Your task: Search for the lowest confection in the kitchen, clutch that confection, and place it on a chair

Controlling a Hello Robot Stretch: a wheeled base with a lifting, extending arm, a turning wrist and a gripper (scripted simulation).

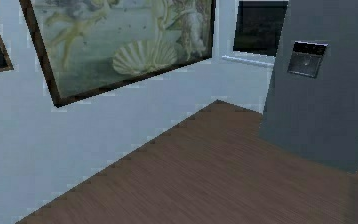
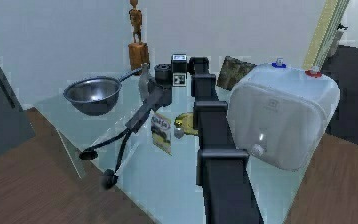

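Gripper point(image 2: 99, 168) hangs at the edge of a pale table point(image 2: 172, 175), fingers point(image 2: 87, 155) reaching down-left w/ only bare tabletop and floor behind the tips, so it holds nothing. Can't tell whether the jaws stand wide or narrow.

Metal bowl point(image 2: 92, 95) stands on the table up-left of the jaws, near. Wooden figure point(image 2: 137, 35) on a block is farther out, above the jaws and past the bowl.

Small packet-like thing point(image 2: 163, 130) and a yellowish blob point(image 2: 185, 122) lie up-right of the jaws, just beside the arm point(image 2: 227, 180). Both too small to say if either is the confection.

White boxy appliance point(image 2: 282, 115) w/ a red and a blue knob on top stands well right of the jaws, on the arm's other side. Framed pic point(image 2: 232, 72) stands beyond it.

Forward view: big framed painting point(image 1: 127, 45) on a white wall, grey fridge point(image 1: 322, 80) at right, dark window point(image 1: 259, 28) btw them, wood floor point(image 1: 187, 170) below.
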